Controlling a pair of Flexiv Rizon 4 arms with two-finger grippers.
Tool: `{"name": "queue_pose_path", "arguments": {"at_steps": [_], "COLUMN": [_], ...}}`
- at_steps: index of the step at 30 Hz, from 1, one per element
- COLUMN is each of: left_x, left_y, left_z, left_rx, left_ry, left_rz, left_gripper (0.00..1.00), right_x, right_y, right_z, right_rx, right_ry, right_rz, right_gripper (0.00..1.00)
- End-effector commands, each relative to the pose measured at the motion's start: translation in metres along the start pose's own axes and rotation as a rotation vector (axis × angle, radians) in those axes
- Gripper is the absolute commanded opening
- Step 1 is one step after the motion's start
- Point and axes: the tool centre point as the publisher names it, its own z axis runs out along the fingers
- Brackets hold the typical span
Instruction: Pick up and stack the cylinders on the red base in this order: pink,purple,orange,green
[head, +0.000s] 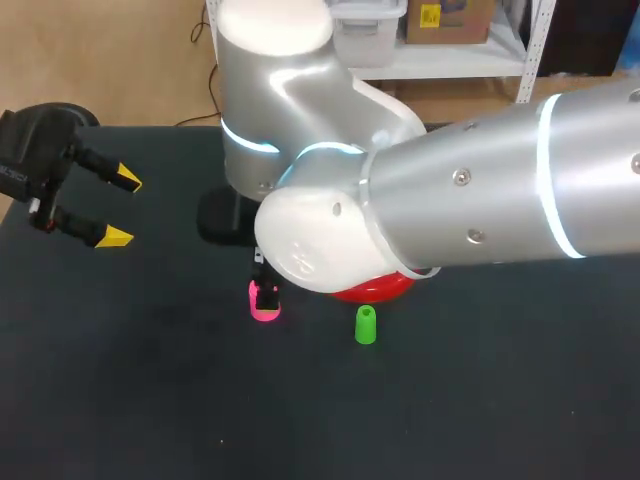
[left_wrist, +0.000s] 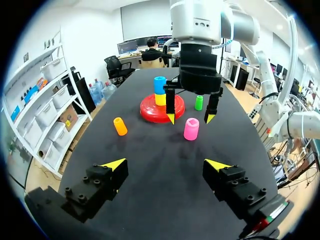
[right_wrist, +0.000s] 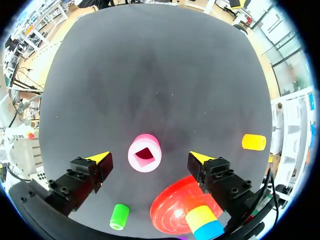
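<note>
Pink plastic waits between the fingers of the right tool (right_wrist: 150, 157): the pink cylinder (right_wrist: 144, 153) stands upright on the table (right_wrist: 150, 65), its square hole facing up, and the jaws hang wide apart over it, touching nothing. The left tool (head: 121, 208) is off at the table's far left, jaws likewise apart and empty.

By the order asked this is the first pick, not yet made. If the descent drifts off centre, one finger would land on the rim or reach the side first, and shove or tip the cylinder before the other arrives. Smooth, rounded sides could let it twist in the grip, leaving the square hole askew for seating. The red base (right_wrist: 172, 207) lies just beside the pick, already carrying a yellow cylinder (right_wrist: 201, 216) with a blue cylinder (right_wrist: 210, 231) on top; a lowering finger or the lifted piece could knock that pair. Whether they occupy the spot meant for pink I cannot tell. The green cylinder (right_wrist: 119, 216) is near, the orange cylinder (right_wrist: 253, 142) further off.

The table is matt black, flat, with little to stop a nudged cylinder from rolling. From the head view the right arm (head: 480, 190) hides its own tool and most of the base. The room beyond its edges plays no part here
</note>
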Motion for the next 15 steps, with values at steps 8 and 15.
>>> {"name": "queue_pose_path", "arguments": {"at_steps": [8,15], "left_x": [0.0008,0.0008], "left_y": [-0.0012,-0.0012], "left_z": [-0.0001,-0.0001], "left_rx": [-0.004,-0.004], "left_ry": [-0.002,-0.002], "left_rz": [0.002,0.002], "left_gripper": [1.0,1.0], "right_x": [-0.0059,-0.0087], "right_y": [-0.0072,-0.0074], "right_z": [0.0094,0.0141], "right_rx": [-0.025,-0.034], "right_ry": [0.012,0.021], "right_rz": [-0.013,-0.021], "right_gripper": [1.0,1.0]}}
